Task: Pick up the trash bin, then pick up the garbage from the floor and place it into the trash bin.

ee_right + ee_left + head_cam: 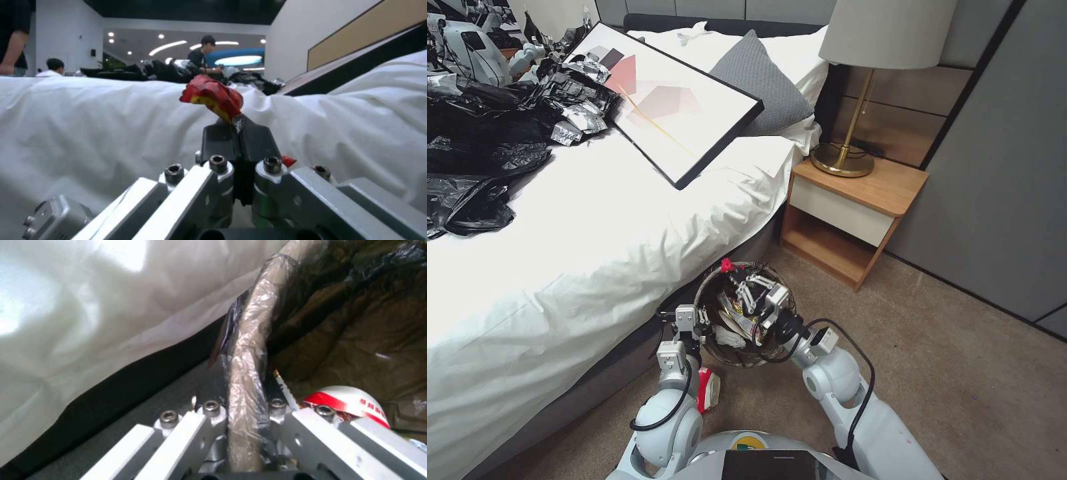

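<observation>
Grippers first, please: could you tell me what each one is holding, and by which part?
The left gripper pinches the trash bin by its bag-covered rim. The right gripper grips a crumpled red-and-yellow wrapper by its lower end, over the bin.

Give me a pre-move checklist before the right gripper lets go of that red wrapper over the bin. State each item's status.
1. Left gripper clamped on the trash bin rim: ok, fingers pinch the bag-covered rim in the left wrist view.
2. Right gripper holding the red and yellow wrapper: ok, fingers shut on it.
3. Wrapper above the bin opening: ok in the head view, it sits near the far rim, close to the bed.
4. Room left in the bin: ok, litter lies low inside, including a red-and-white cup.
5. Floor free of garbage: not ok, a red-and-white item lies beside the left arm.
</observation>
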